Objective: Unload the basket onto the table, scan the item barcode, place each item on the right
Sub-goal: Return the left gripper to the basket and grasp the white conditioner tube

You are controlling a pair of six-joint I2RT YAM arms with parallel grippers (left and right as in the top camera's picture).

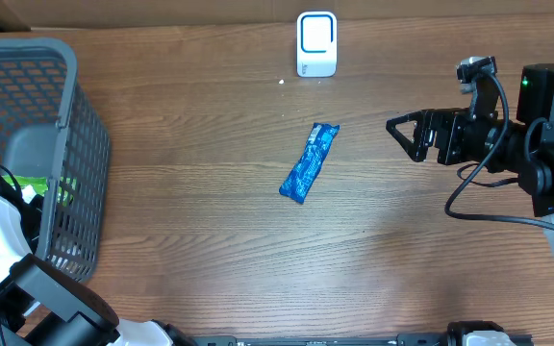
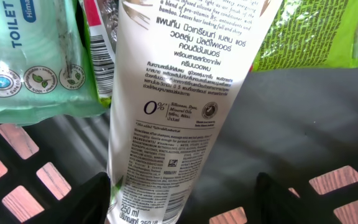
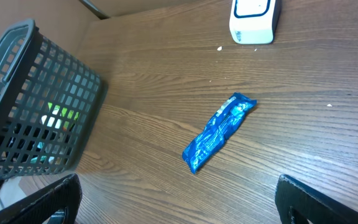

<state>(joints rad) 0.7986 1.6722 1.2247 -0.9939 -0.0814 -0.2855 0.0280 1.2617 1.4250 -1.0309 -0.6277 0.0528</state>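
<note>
Presently, your stock at the table reads as follows.

Left gripper (image 2: 188, 194): down inside the grey mesh basket (image 1: 77, 163) at the table's left edge. Its jaws are spread, with a white tube (image 2: 173, 124) lying between them. One fingertip (image 2: 97, 202) sits right at the tube's edge and the other (image 2: 283, 199) stands clear of it. The tube is straddled, not pinched.

White tube: printed back panel facing your wrist camera, with "0%" and "250 ml" legible. The 250 ml end lies nearest the fingers. It rests on the basket floor, its far end running up over the other packs.

Toilet wipes pack (image 2: 30, 68): pale green, on one side of the tube, touching or just beside it.

Silver-and-red pouch (image 2: 101, 37): wedged between the wipes pack and the tube.

Bright green packet (image 2: 319, 37): on the tube's other side, partly under it.

Right gripper (image 1: 402, 135): over the right side of the wooden table (image 1: 210, 259), jaws spread as wide as they go, nothing between them.

Blue packet (image 1: 310, 162): flat and crinkled, lying at a slant near the table's middle, well apart from both grippers.

Barcode scanner (image 1: 316, 44): small white unit at the far edge of the table, beyond the blue packet and apart from it.
</note>
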